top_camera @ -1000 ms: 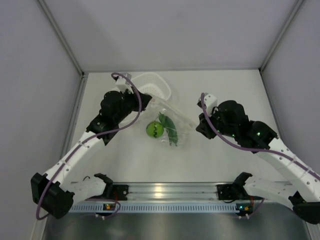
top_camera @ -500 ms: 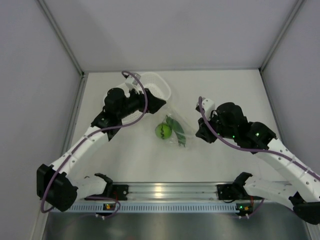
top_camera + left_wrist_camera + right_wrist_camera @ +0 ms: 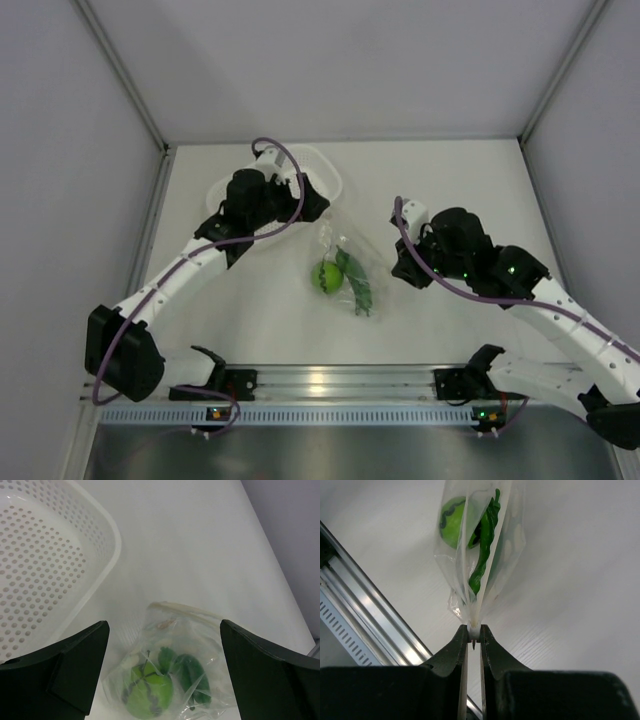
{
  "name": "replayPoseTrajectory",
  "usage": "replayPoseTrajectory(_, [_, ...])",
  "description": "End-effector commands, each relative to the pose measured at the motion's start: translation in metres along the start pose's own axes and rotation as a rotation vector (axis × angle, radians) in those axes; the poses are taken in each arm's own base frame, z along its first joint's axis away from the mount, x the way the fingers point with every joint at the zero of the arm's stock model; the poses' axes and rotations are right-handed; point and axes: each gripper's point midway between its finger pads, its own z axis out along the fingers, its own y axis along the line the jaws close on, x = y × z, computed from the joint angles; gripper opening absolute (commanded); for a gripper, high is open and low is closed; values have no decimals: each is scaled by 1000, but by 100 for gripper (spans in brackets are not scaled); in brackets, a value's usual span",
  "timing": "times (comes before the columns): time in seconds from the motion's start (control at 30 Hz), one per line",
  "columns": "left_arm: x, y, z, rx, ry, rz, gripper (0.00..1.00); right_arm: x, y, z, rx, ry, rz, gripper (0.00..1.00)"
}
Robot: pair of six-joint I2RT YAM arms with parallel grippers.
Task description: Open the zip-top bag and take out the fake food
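Note:
The zip-top bag [image 3: 345,262] is a clear crinkly pouch hanging over the white table between the arms. Inside it is the fake food: a lime-green ball [image 3: 327,277] with dark marks and dark green pods [image 3: 358,287]. My right gripper [image 3: 474,631] is shut on the bag's edge [image 3: 506,540], with the ball [image 3: 454,515] and a pod [image 3: 485,545] beyond its tips. My left gripper [image 3: 163,625] stands wide open above the bag [image 3: 175,625], touching nothing. Below its fingers are the ball [image 3: 147,692] and the pods [image 3: 194,680]. From above, the left gripper [image 3: 314,205] hovers behind the bag and the right gripper [image 3: 399,262] is at its right side.
A white perforated basket [image 3: 40,565] sits at the back left, partly under my left arm, its rim [image 3: 327,176] showing from above. An aluminium rail [image 3: 320,382] runs along the near edge. Grey walls enclose the table on three sides.
My left gripper has opened and let go of the bag, moving down and right over the basket. The bag with the ball and pods has dropped toward the right gripper, which stays shut.

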Motion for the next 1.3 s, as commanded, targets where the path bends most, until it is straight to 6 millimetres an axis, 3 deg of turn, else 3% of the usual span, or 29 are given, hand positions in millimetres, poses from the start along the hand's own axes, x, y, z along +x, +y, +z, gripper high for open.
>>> replayPoseTrajectory(0.0, [-31,-9,-10,-9,-84,3,98,-13,-5,2,24,-45,-3,0])
replayPoseTrajectory(0.23, [-34,-20,-27,-41,-83,-38,97,-24,8,-1,-39,-96,-12,0])
replayPoseTrajectory(0.47, [-28,-45,-33,-110,-45,38,86,-27,11,7,-37,-83,-20,0])
replayPoseTrajectory(0.57, [-12,-56,-28,-122,10,81,82,-29,12,9,-30,-86,-25,0])
replayPoseTrajectory(0.7, [3,-57,-24,-137,71,101,74,-30,13,11,-21,-78,-27,0])
replayPoseTrajectory(0.87, [29,-50,-7,-159,162,128,73,-32,18,12,-29,-87,-40,0])
replayPoseTrajectory(1.07, [41,-57,9,-128,214,121,70,-32,22,14,-37,-87,-52,0])
replayPoseTrajectory(1.17, [45,-59,12,-119,228,121,53,-31,23,15,-41,-90,-55,0])
replayPoseTrajectory(1.2, [46,-60,12,-116,231,120,36,-31,22,16,-31,-92,-57,0])
replayPoseTrajectory(1.27, [46,-62,10,-112,230,120,20,-28,17,17,-8,-87,-50,0])
